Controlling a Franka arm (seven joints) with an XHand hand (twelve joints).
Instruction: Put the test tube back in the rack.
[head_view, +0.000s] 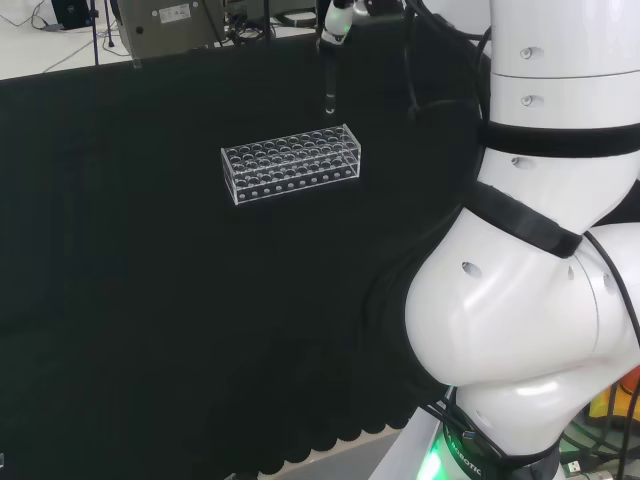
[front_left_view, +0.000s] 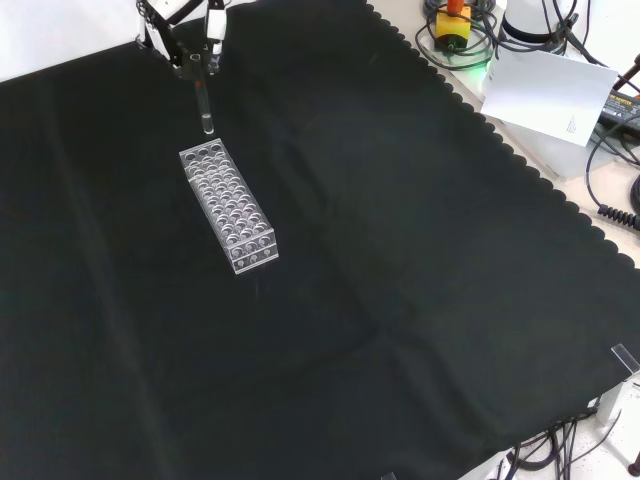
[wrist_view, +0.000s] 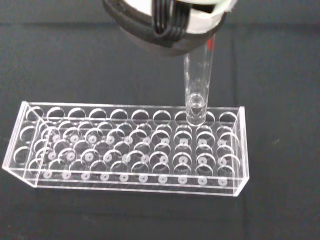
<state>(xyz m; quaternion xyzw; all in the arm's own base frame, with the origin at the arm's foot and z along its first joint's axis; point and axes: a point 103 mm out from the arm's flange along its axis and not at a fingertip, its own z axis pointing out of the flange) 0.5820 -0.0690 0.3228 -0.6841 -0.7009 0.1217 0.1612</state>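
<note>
The black-and-white robot hand (front_left_view: 190, 40) grasps the clear glass test tube (front_left_view: 203, 105) by its top, above the clear plastic rack (front_left_view: 228, 205); light, slippery, breakable.

One clear plastic test tube rack (wrist_view: 130, 150) sits on the black-covered worktop (front_left_view: 400, 300). The wrist view shows its top plate drilled with three rows of round holes running lengthwise, about ten holes to a row; the exact number per row is hard to tell through the clear plastic. None of the holes has a tube in it. One clear glass test tube (wrist_view: 196, 92) hangs upright above the rack. One robot hand (front_left_view: 185, 35) is over the worktop, and one white robot arm (head_view: 530, 250).
</note>
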